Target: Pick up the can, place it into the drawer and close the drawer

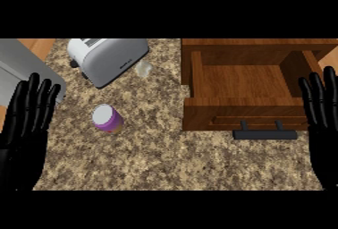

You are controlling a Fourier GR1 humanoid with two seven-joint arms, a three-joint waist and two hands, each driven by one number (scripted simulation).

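Note:
A purple can point(107, 119) with a white lid stands upright on the speckled counter point(165, 156), left of centre. To its right a wooden drawer point(246, 81) is pulled open with nothing inside, its dark handle point(264, 134) at the front. My left hand point(27, 117) rests open at the left edge, fingers up, well left of the can. At the right edge my right hand point(322, 112) rests open in the same way, over the drawer's right front corner. Neither hand touches anything.
A silver toaster point(107, 58) lies at the back left of the counter, behind the can. A grey appliance surface point(20, 62) fills the far left corner. A wooden cabinet top point(257, 43) runs behind the drawer.

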